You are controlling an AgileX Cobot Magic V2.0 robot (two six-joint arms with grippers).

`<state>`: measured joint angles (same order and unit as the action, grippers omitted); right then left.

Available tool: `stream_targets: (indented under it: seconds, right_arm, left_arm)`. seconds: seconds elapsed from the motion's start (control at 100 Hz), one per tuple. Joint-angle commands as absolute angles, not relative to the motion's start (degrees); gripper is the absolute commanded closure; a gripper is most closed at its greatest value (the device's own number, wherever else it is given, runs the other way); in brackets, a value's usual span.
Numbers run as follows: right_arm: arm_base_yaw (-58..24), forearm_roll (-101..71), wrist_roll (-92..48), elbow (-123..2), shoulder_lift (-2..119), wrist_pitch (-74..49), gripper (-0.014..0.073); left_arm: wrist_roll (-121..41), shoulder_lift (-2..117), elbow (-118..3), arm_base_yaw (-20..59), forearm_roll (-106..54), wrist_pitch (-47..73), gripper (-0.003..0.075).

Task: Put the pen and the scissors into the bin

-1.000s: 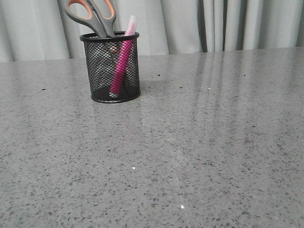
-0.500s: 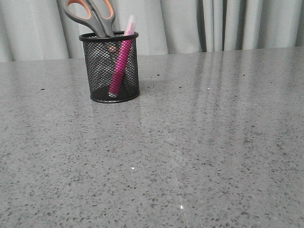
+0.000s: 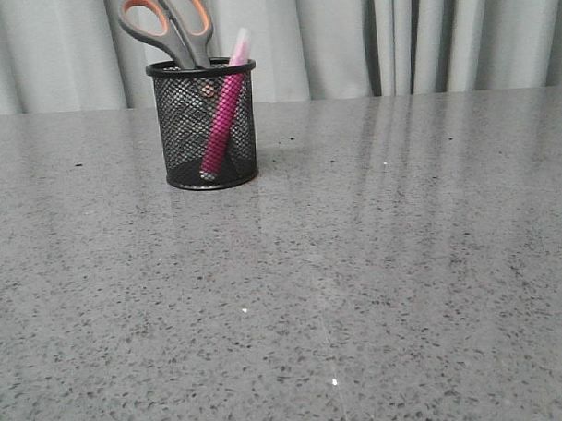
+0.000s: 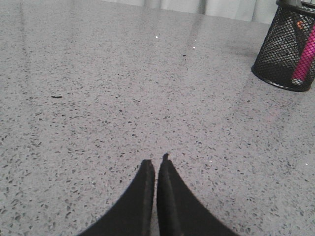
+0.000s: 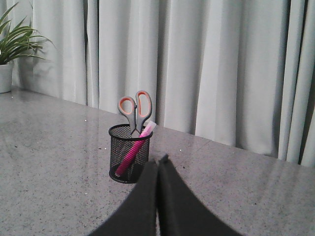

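Observation:
The black mesh bin (image 3: 204, 125) stands upright on the grey table at the far left. The pink pen (image 3: 224, 115) leans inside it, its whitish cap above the rim. The scissors (image 3: 168, 25) stand in the bin blades down, grey and orange handles sticking out. The bin also shows in the left wrist view (image 4: 285, 46) and the right wrist view (image 5: 129, 152), with the pen (image 5: 134, 152) and scissors (image 5: 135, 109) in it. My left gripper (image 4: 156, 164) is shut and empty over bare table. My right gripper (image 5: 158, 162) is shut and empty, well apart from the bin. Neither gripper shows in the front view.
The grey speckled table (image 3: 357, 263) runs across the front view. Pale curtains (image 3: 423, 35) hang behind its far edge. A potted plant (image 5: 12, 46) stands at the far corner in the right wrist view.
The front view has shifted very slightly; the bin, pen and scissors stay in place.

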<state>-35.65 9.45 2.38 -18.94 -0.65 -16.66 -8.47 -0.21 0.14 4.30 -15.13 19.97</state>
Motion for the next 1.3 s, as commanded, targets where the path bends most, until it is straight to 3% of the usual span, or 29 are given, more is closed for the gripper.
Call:
stream_targets:
  seconds: [0.0,0.3,0.62,0.73,0.95,1.29]
  right_arm:
    - [-35.24,11.06,2.02,-19.18,-0.12,-14.40,0.0662]
    - [-33.28,12.17,2.02,-12.18,-0.12,-16.33,0.0662]
    - [-13.78,6.23,2.02,0.51,-0.12,-4.64,0.0662]
    - [-10.00,5.16,2.02,1.39,-0.12,-8.11,0.0662]
    - [-8.84,5.16,2.02,1.39,-1.72,-16.91,0.0662]
    - [-8.84,5.16,2.02,1.39,-1.72,-16.51,0.0662]
  left_arm:
    - [-7.94,-2.10,2.65,4.24,-15.48,18.00,0.0739]
    - [-7.94,-2.10,2.65,4.24,-15.48,18.00,0.0739]
    - [-7.94,-2.10,2.65,4.24,-15.48,18.00,0.0739]
    - [-7.94,-2.10,2.65,4.24,-15.48,18.00,0.0739]
    - [-7.94,-2.10,2.65,4.24,-15.48,18.00,0.0739]
    - [-7.94,-2.10,2.65,4.24,-15.48,18.00,0.0739]
